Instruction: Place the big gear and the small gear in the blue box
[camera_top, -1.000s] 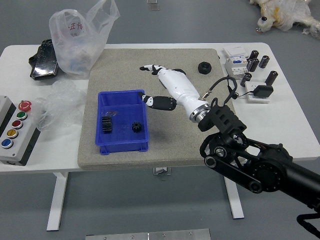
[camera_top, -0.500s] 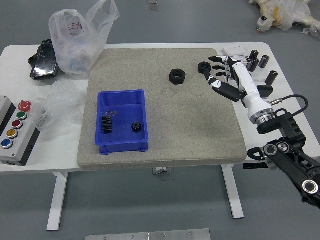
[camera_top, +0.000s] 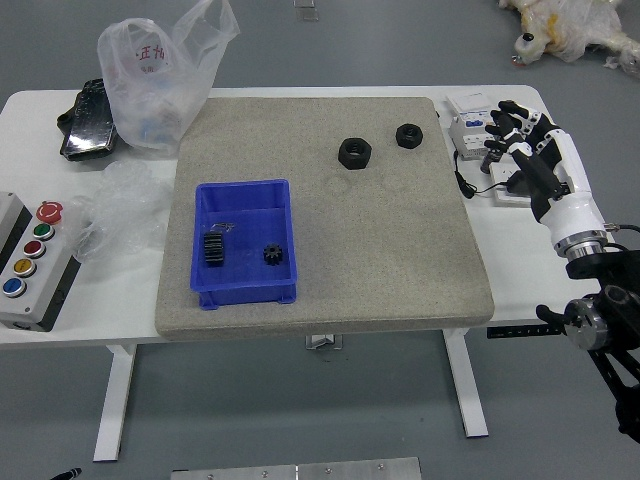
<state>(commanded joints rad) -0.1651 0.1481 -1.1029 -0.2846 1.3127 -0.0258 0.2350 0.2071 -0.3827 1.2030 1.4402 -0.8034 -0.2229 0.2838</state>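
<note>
Right hand (camera_top: 545, 165): released, held over tabletop (camera_top: 520, 275) edge
Left hand (camera_top: 67, 474): state unclear
Open leftward: mat (camera_top: 390, 240)
Nuts (camera_top: 354, 153): two
Gears (camera_top: 273, 254) in blue box (camera_top: 245, 297): two

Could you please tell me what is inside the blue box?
The blue box holds the big gear on the left, the small gear on the right and a little shiny item I can't identify. The floor beneath them is hidden.
</note>
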